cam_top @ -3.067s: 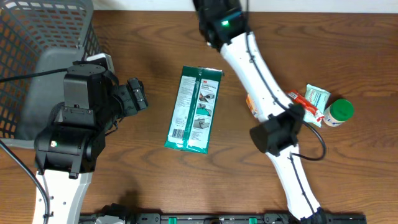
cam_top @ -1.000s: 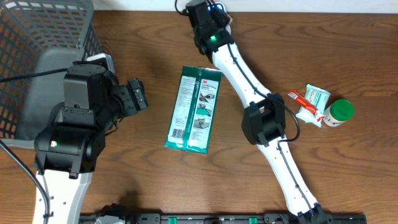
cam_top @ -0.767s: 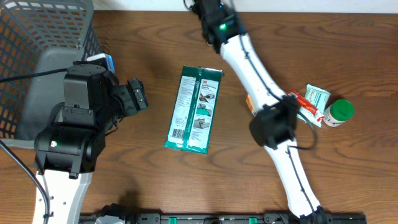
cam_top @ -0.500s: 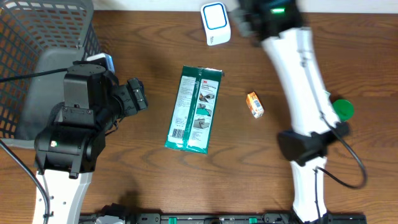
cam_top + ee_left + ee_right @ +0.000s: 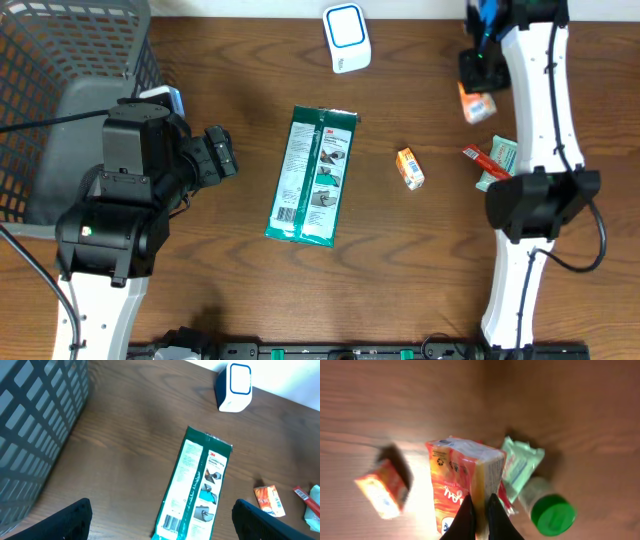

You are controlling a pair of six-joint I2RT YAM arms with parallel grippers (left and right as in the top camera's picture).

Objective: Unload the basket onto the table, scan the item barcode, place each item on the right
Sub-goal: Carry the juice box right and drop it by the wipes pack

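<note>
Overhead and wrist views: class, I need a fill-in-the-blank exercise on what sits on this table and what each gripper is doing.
The shut right gripper holds a printed soft plastic packet that is mainly ____. The grey plastic mesh basket stands on the robot's ____ side. The open left gripper holds ____. The small round white bottle has a ____ cap.
Missing words: orange, left, nothing, green.
</note>
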